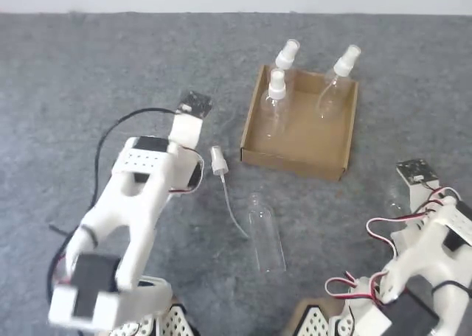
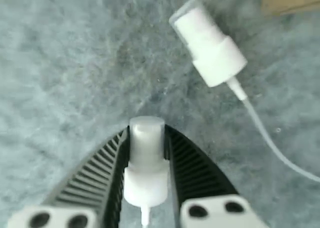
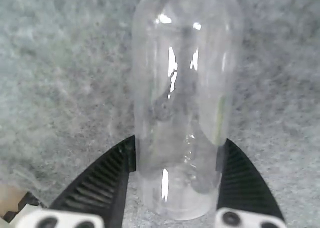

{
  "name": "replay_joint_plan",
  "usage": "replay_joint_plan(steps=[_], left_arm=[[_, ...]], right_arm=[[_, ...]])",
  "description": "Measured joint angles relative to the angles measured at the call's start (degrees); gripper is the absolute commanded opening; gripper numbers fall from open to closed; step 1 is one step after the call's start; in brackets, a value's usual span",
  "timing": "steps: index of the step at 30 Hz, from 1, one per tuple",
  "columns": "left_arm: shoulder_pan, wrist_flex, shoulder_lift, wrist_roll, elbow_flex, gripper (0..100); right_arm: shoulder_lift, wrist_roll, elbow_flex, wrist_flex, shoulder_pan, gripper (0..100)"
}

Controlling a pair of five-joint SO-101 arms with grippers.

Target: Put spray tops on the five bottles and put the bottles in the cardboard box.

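1. The left arm [image 1: 140, 189] stands over the left half of the counter [image 1: 74, 63].
2. The left jaws are clamped on a white spray top [image 2: 146, 163]. They grip it above the collar, and the nozzle end points out past the jaw tips.
3. A second spray top [image 2: 210, 43] lies on the counter just beyond the left jaws, not touching them. Its thin dip tube [image 1: 234, 207] trails toward the loose bottle [image 1: 265, 240].
4. The loose bottle is clear and uncapped. It lies on its side between the two arms, near the front wall of the box [image 1: 291, 161]. The tube end lies just beside it.
5. The right arm [image 1: 435, 240] stands at the right edge of the counter.
6. The right jaws are part open around a clear bottle [image 3: 185, 88] near one end. The rest of its body extends out past the jaw tips, over the counter.
7. The box is open-topped and sits at the far middle of the counter.
8. Three capped bottles are at the box: one on its left side [image 1: 274, 107], one on its right side [image 1: 330, 93], and one at the far left corner [image 1: 286, 56]. The first two appear to lie inside. Whether the third is inside or just behind the far wall cannot be told.
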Motion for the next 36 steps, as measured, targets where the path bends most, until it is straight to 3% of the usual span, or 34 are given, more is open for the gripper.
replay_joint_plan(steps=[4, 10, 15, 24, 36], left_arm=[[0.26, 5.27, -10.64, 1.58, -1.49, 1], [1.23, 7.56, -18.73, 2.73, -1.58, 1], [1.67, 2.9, -19.69, 6.68, 1.93, 1], [1.67, -2.73, -19.87, 7.12, 7.38, 1], [1.67, -3.34, -19.87, 7.12, 7.65, 1]], right_arm=[[0.0, 0.0, -2.37, 4.13, 0.0, 30.3], [0.0, -0.18, -8.26, 8.97, -0.09, 30.0], [0.0, -4.13, -15.47, 11.69, -4.92, 25.6], [0.88, -11.25, -20.66, 14.15, -16.7, 26.3], [17.49, -12.66, -20.66, 8.0, -17.32, 24.9]])
